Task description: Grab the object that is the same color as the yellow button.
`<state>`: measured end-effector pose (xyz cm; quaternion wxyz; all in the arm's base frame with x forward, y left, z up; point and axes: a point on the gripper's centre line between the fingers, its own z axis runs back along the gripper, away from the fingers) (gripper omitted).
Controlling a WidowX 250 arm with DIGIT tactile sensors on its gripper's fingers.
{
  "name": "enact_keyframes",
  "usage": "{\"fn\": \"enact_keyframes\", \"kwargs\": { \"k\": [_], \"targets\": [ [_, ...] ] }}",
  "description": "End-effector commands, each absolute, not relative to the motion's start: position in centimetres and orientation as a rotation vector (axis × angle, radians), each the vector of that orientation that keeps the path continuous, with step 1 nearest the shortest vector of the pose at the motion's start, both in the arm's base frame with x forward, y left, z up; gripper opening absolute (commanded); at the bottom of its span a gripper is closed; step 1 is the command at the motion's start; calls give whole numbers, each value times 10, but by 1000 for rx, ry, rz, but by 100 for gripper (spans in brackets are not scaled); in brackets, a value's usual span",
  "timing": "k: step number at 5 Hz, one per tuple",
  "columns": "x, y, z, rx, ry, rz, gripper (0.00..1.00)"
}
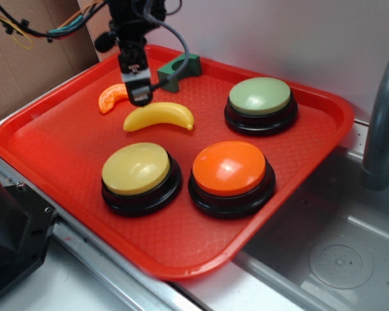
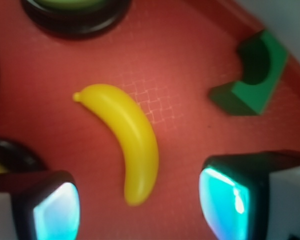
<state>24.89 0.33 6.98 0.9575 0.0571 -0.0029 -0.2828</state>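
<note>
Now | tray [image 1: 45, 129]: three buttons, one yellow button [image 1: 136, 168] | one banana [image 1: 159, 116] | one orange segment [image 1: 110, 97] | gripper [image 2: 140, 205] spread wide, empty, above banana

Wrist view blurred; pale green-topped round button [image 2: 72, 7] cut by top edge; black pincer [image 2: 145, 202] fingertips cropped at bottom.

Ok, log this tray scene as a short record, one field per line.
target: toy banana, yellow, lying flat on the red tray
match: yellow button, front left
other buttons: orange button, green button
other items: orange segment, green block at the back
gripper: open, above the banana's end, not touching
</note>
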Motion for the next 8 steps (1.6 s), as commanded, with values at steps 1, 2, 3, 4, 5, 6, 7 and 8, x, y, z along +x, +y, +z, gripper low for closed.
{"fn": "enact_keyframes", "kwargs": {
  "k": [1,2,3,4,5,6,7,8],
  "targets": [
    [262,4,37,149,20,-593,100],
    [260,12,26,136,52,-600,100],
    [256,11,23,117,41,-585,0],
    [255,11,34,123,22,-554,0],
    [251,12,48,136,-34,-482,0],
    [241,10,91,200,-34,-230,0],
    [234,0,141,229,-15,20,0],
    [228,-6,174,204,14,145,0]
  ]
}}
